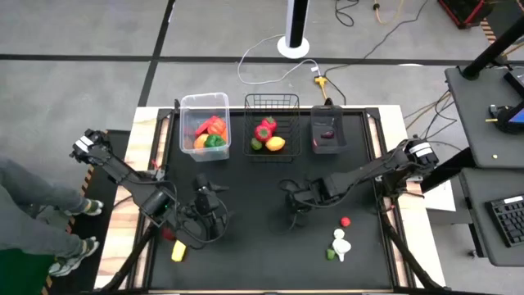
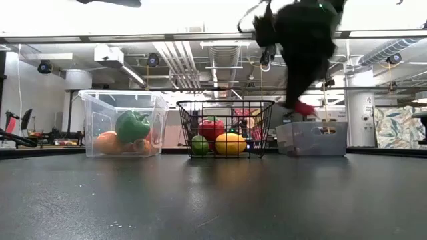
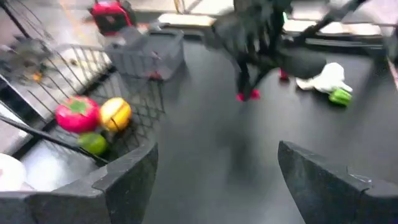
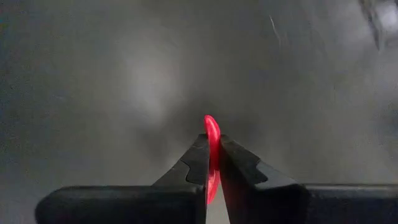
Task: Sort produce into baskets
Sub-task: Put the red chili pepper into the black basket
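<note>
Produce is lying partly sorted and partly loose on the black table [image 1: 246,254]. The clear plastic tub [image 1: 204,102] is holding orange, red and green pieces; the black wire-mesh basket [image 1: 271,101] beside it is holding a red piece [image 1: 264,130], a green piece [image 1: 256,145] and a yellow piece [image 1: 276,143]; the dark smoky bin [image 1: 329,129], next along the row, is showing one small dark item inside.

The right gripper [image 4: 212,163] is hanging above the middle of the table, clenched on a thin red piece [image 4: 212,149] pinched edge-on between its fingertips. In the low view that piece [image 2: 304,108] is appearing at the gripper's tip, off the table surface and in front of the smoky bin.

The left gripper [image 3: 217,168] is sitting over the near-left part of the table with its fingers spread wide and nothing between them.

Loose pieces are lying on the table: a small red one [image 1: 345,221], a white one [image 1: 341,243] with a green piece [image 1: 331,254] touching it, all near the right side, and a yellow one [image 1: 178,251] with a red piece [image 1: 167,235] just beside it near the left arm.

A person's legs and shoes [image 1: 78,246] are showing at the left edge of the high view.
</note>
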